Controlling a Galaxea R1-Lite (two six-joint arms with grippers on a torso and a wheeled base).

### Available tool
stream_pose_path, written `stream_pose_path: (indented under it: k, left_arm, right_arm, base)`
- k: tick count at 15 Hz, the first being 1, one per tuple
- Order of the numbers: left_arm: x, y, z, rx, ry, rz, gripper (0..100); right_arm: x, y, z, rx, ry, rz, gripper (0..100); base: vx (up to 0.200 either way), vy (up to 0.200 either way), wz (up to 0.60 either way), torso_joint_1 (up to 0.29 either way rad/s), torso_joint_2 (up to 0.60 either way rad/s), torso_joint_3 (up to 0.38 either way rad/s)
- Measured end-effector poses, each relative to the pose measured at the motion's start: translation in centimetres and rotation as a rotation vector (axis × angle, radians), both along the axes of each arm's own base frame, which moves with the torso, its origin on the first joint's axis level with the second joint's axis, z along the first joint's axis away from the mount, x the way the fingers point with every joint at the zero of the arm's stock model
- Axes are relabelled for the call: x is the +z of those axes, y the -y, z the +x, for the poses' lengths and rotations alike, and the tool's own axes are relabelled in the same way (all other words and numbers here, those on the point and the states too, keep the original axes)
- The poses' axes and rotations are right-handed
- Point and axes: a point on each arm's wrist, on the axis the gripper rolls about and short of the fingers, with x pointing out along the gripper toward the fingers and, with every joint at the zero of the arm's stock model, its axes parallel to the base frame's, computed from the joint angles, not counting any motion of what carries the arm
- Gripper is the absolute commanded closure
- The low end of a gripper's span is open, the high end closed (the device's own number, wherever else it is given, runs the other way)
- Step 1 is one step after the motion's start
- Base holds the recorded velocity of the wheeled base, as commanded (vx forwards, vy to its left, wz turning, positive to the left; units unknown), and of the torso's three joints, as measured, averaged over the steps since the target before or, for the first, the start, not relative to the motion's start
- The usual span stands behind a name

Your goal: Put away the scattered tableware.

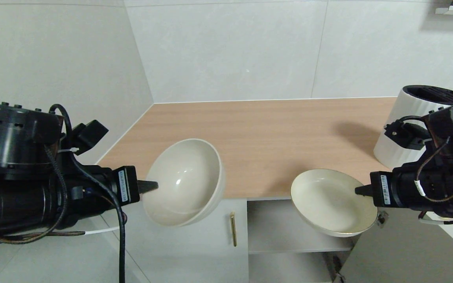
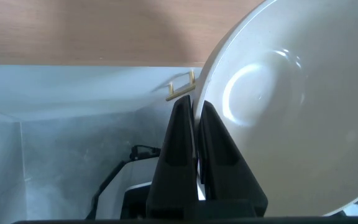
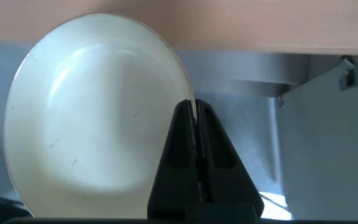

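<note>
The left tool [image 2: 192,107] is closed on the rim of the bowl [image 2: 291,118]. Beyond them are the worktop [image 2: 73,31] edge and a gold handle [image 2: 180,89].

Fig.: Clearances, table and cabinet.
Room to pass over table [image 1: 273,129] mid-span; white canister [image 1: 403,133] blocks right end. Below, cabinet bay [image 1: 285,232] open btw. closed door [image 1: 210,255] and swung-out door [image 1: 399,255]; plate [image 1: 330,204] hangs before it.

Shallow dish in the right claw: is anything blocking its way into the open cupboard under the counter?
Nothing visible does. The shallow dish, pinched by the right claw, hangs just in front of the open cupboard; its door is swung aside.
</note>
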Motion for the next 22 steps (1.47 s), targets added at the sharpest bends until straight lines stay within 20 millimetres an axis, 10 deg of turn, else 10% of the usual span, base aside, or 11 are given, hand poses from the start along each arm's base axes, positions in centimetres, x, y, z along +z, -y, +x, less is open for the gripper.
stream_pose_path:
  k: [22]
  left_arm:
    - [-1.2, 1.5, 0.4, -0.051, -0.045, 0.019, 100]
  right_arm:
    - [-2.5, -0.6, 1.3, 0.008, -0.049, -0.055, 100]
  base:
    - [-0.027, 0.0, 0.0, -0.013, 0.04, 0.021]
